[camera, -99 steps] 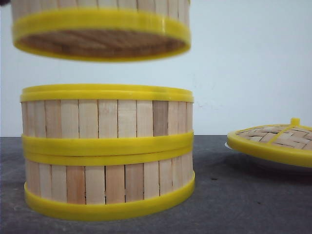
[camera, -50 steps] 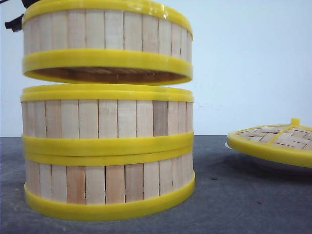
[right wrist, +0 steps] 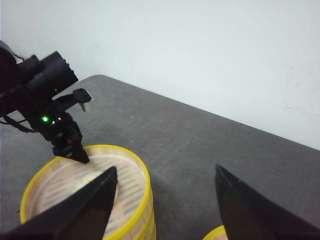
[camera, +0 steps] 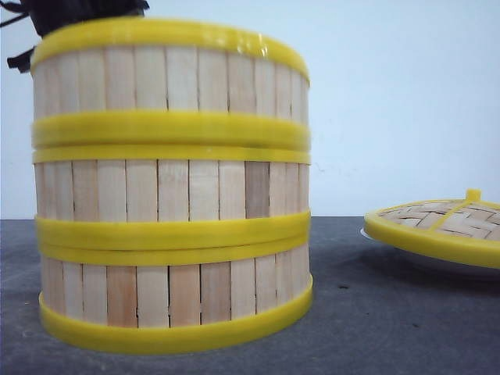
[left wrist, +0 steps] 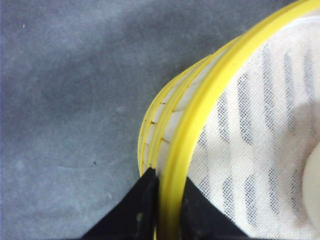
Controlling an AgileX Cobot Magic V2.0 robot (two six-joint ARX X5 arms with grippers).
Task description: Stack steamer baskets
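left end effector (left wrist: 165, 207): from my left wrist cam i've got the two black fingers (left wrist: 142, 210) pinched on the top yellow rim of the top basket (camera: 168, 86), one finger outside the wall and one inside. closed tight on that rim as far as i can see.
left arm: in the right wrist view it's the black arm with a little green light, reaching down onto the far edge of the stack. front cam only catches a bit of black at the top left corner.
right end effector (right wrist: 162, 200): spread wide open, nothing between the fingers. it hangs above the dark tabletop (camera: 375, 328), off to the side of the stack.
top basket: sitting on the middle basket (camera: 168, 187), the yellow rings look like they're touching all the way across from the front. pretty well lined up, maybe a hair tilted, can't swear to it.
stack: three high, bottom basket (camera: 172, 297) on the tabletop, left half of the front view.
inside the top basket: pale slatted floor with a whitish liner, plus something pale and round i can't make out.
lid (camera: 437, 223): woven bamboo one with yellow rim, well off to the right, resting on a white plate (camera: 406, 254).
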